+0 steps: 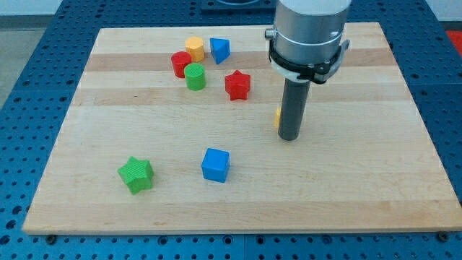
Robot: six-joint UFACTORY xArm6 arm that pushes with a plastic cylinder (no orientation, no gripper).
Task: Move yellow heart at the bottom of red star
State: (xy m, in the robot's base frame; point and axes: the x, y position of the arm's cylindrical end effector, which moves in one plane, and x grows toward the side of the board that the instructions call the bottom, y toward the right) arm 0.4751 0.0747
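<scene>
Worktop: a pale wooden board on a blue perforated base; it carries all the blocks.
Tool: the arm has no grasping part, only a dark rod, so there is nothing to clench or release.
My tip: rests on the worktop right of centre, with the rod rising straight up into the grey arm housing.
Yellow heart: almost wholly hidden behind the rod; only a thin yellow sliver shows at the rod's left edge, just above my tip. Whether they touch cannot be told.
Red star: lies left of and farther back than the rod, apart from the yellow sliver.
Far-left cluster: a red cylinder, a green cylinder, a yellow block and a blue block sit close together, left of the red star.
Blue cube: alone in the near middle, well left of my tip.
Green star: near the worktop's near-left part, left of the blue cube.
</scene>
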